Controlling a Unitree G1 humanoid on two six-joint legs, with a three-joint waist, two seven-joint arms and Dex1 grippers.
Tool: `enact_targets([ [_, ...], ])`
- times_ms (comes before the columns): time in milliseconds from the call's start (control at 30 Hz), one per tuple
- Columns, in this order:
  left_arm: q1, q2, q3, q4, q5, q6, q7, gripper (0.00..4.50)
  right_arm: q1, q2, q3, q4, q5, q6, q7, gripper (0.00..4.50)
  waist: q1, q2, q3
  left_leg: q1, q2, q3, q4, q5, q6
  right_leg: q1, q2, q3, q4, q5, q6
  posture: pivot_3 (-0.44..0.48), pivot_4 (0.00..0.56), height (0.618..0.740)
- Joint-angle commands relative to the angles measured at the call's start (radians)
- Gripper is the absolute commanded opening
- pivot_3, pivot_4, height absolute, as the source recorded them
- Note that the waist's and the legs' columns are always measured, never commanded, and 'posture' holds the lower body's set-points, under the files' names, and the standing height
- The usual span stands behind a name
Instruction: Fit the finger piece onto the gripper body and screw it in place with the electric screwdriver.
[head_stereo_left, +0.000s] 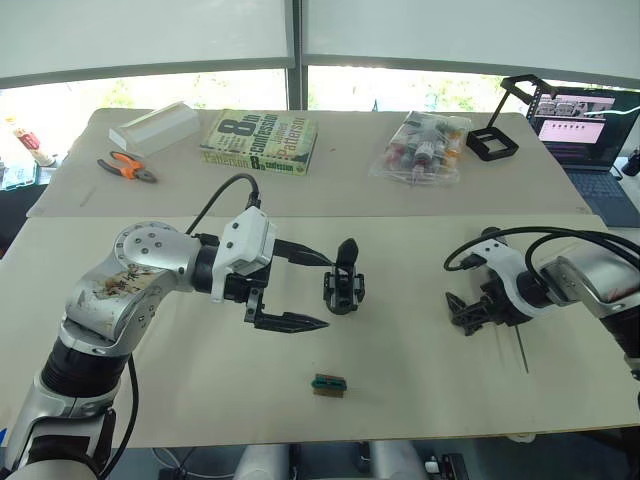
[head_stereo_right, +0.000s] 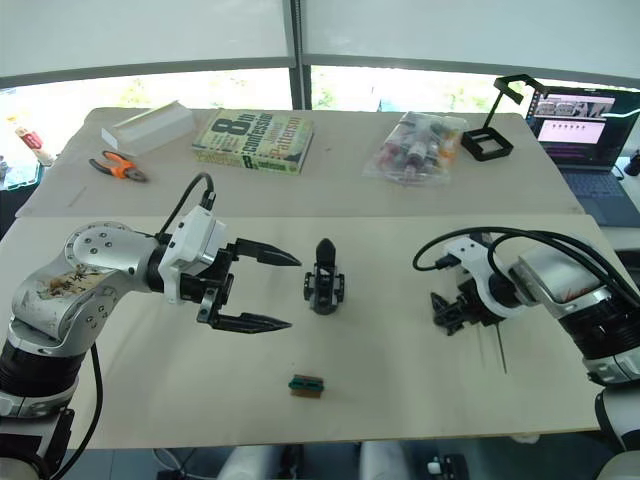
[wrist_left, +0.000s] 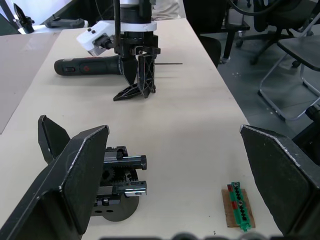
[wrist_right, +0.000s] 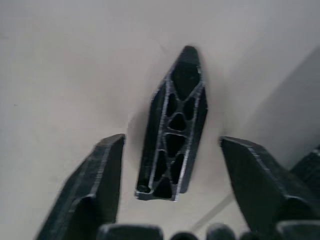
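The gripper body (head_stereo_left: 343, 282) stands upright at mid-table, its single pointed finger up. My left gripper (head_stereo_left: 327, 292) is open, its two fingertips just left of the body, one above and one below. In the right wrist view the finger piece (wrist_right: 175, 125) lies flat on the table between the fingers of my right gripper (head_stereo_left: 470, 318), which is open, points down and does not touch it. The electric screwdriver (wrist_left: 90, 66) lies on the table just to the right of the right gripper's fingertips; its thin bit (head_stereo_left: 522, 352) sticks out toward the front edge.
A small green block (head_stereo_left: 328, 385) lies near the front edge. On the far table are a book (head_stereo_left: 260, 140), orange-handled pliers (head_stereo_left: 127, 167), a white box (head_stereo_left: 153, 125), a bag of bottles (head_stereo_left: 420, 145), a black stand (head_stereo_left: 495, 140) and a laptop (head_stereo_left: 590, 130).
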Motion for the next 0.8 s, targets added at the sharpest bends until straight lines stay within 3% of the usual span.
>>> enact_targets([
  [33, -0.012, 0.004, 0.021, 0.006, -0.014, -0.002, 0.007, 4.50, 0.063, -0.015, -0.001, -0.043, -0.001, -0.052, 0.037, 1.90, 0.000, 0.000, 0.000, 0.000, 0.000, 0.000, 0.000, 0.000, 0.000, 0.000, 0.000, 0.000, 0.000, 0.000, 0.000, 0.000, 0.150, 0.740],
  [100, -0.008, 0.003, 0.024, 0.025, -0.012, 0.002, 0.016, 4.50, 0.105, -0.038, -0.029, -0.074, -0.009, -0.114, 0.057, 1.23, 0.001, 0.000, 0.000, 0.001, 0.000, 0.000, 0.000, 0.000, -0.001, 0.000, 0.000, 0.000, 0.000, 0.000, 0.000, 0.000, 0.150, 0.740],
  [133, -0.005, 0.003, 0.027, 0.030, -0.010, 0.000, 0.022, 4.50, 0.121, -0.043, -0.046, -0.087, -0.010, -0.136, 0.063, 1.11, 0.001, 0.000, 0.000, 0.001, 0.000, 0.000, -0.001, 0.001, -0.001, 0.000, 0.000, 0.000, 0.000, 0.000, 0.000, 0.000, 0.150, 0.740],
  [267, -0.019, -0.052, 0.086, 0.044, -0.091, 0.111, 0.145, 4.50, 0.162, -0.060, -0.194, -0.188, 0.006, -0.425, 0.194, 1.11, -0.001, 0.000, 0.000, 0.001, 0.000, 0.000, -0.002, 0.001, -0.001, 0.000, 0.000, 0.000, 0.000, 0.000, 0.000, 0.000, 0.150, 0.740],
  [367, -0.046, -0.176, 0.147, 0.039, -0.172, 0.231, 0.356, 4.50, 0.141, 0.047, -0.360, -0.212, 0.018, -0.524, 0.095, 1.11, -0.006, 0.000, 0.001, 0.001, 0.000, 0.000, 0.000, 0.001, -0.001, -0.001, 0.000, 0.002, 0.000, 0.000, 0.001, 0.000, 0.150, 0.740],
  [500, -0.041, -0.277, 0.151, -0.004, -0.173, 0.258, 0.509, 4.50, 0.163, 0.235, -0.538, -0.331, 0.109, -0.547, -0.034, 1.11, 0.000, 0.000, 0.000, 0.002, 0.001, -0.001, 0.002, 0.002, -0.003, 0.000, 0.000, 0.001, 0.001, 0.001, 0.000, 0.000, 0.150, 0.740],
  [600, -0.057, -0.380, 0.169, -0.012, -0.206, 0.297, 0.656, 4.50, 0.184, 0.300, -0.523, -0.431, 0.010, -0.670, -0.122, 1.11, 0.005, 0.000, 0.000, 0.002, 0.001, -0.001, -0.002, 0.003, -0.004, 0.000, 0.000, 0.001, 0.002, 0.001, -0.001, 0.000, 0.150, 0.740],
  [700, -0.064, -0.421, 0.124, -0.006, -0.144, 0.251, 0.696, 4.50, 0.198, 0.303, -0.451, -0.460, -0.118, -0.906, -0.088, 1.11, 0.004, 0.000, 0.000, 0.001, -0.001, -0.001, -0.002, 0.003, -0.004, 0.000, 0.000, 0.001, 0.002, 0.002, -0.001, 0.000, 0.150, 0.740],
  [800, -0.070, -0.481, 0.107, 0.014, -0.121, 0.216, 0.750, 4.50, 0.208, 0.344, -0.436, -0.446, -0.150, -0.959, -0.119, 1.11, 0.002, 0.000, 0.000, 0.002, -0.005, -0.001, -0.002, 0.003, -0.004, 0.000, 0.000, 0.001, 0.001, 0.002, 0.000, 0.000, 0.150, 0.740],
])
